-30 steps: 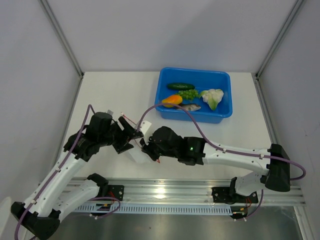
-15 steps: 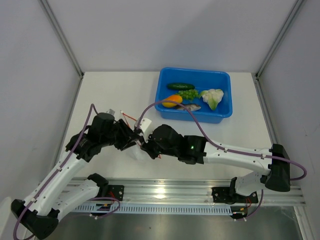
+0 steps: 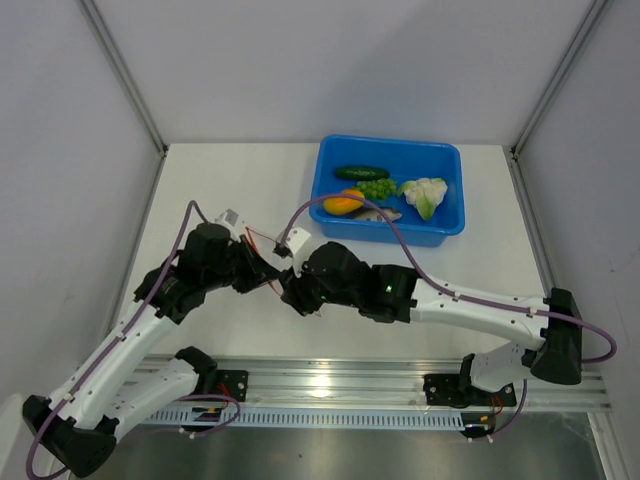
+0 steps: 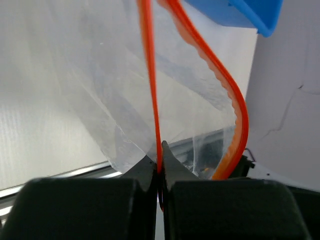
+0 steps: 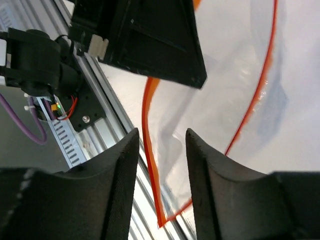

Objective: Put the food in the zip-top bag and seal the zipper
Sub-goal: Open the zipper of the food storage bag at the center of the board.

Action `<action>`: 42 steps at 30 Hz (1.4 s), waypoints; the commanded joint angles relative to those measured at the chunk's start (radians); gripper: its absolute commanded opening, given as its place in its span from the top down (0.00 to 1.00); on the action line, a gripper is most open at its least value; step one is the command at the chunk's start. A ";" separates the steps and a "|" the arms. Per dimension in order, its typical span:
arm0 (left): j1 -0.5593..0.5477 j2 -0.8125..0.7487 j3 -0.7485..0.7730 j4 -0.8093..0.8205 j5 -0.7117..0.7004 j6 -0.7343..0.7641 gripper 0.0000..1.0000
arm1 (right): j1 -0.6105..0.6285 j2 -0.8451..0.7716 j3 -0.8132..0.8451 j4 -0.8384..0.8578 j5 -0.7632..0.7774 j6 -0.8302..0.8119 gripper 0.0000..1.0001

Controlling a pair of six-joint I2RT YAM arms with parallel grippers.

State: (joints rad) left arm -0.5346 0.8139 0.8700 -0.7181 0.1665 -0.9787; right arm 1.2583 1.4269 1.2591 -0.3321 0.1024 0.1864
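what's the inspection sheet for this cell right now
surface: white table, no spills seen
job's things: cucumber, grape cluster, mango and cauliflower all in the blue bin; zip-top bag held up, zipper lips parted
clutter: small grey item in the bin, cannot identify
claws: left claw shut on one zipper lip; right claw open, strip showing in its gap
cables: purple cable arcs over the bin's near wall
surroundings: grey walls, metal rail at near edge
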 commanded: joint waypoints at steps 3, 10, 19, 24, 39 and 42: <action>-0.005 0.057 0.144 -0.110 -0.056 0.152 1.00 | -0.034 -0.106 0.040 -0.093 -0.013 0.031 0.48; -0.005 0.148 0.367 -0.331 -0.249 0.297 0.99 | -0.164 -0.169 0.066 -0.191 -0.024 0.096 0.22; -0.007 0.349 0.414 -0.475 -0.285 0.311 0.99 | -0.377 -0.122 0.088 -0.222 -0.308 0.148 0.25; -0.008 0.461 0.452 -0.435 -0.077 0.302 0.99 | -0.425 -0.069 0.137 -0.246 -0.492 0.179 0.32; -0.015 0.634 0.622 -0.380 0.176 0.354 0.99 | -0.412 0.222 0.423 -0.392 -0.426 0.119 0.34; -0.015 0.633 0.633 -0.388 0.173 0.380 0.99 | -0.418 0.273 0.457 -0.400 -0.408 0.105 0.34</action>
State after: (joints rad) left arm -0.5385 1.4536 1.4429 -1.1172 0.2733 -0.6426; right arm 0.8406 1.6733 1.6424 -0.6926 -0.3504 0.3267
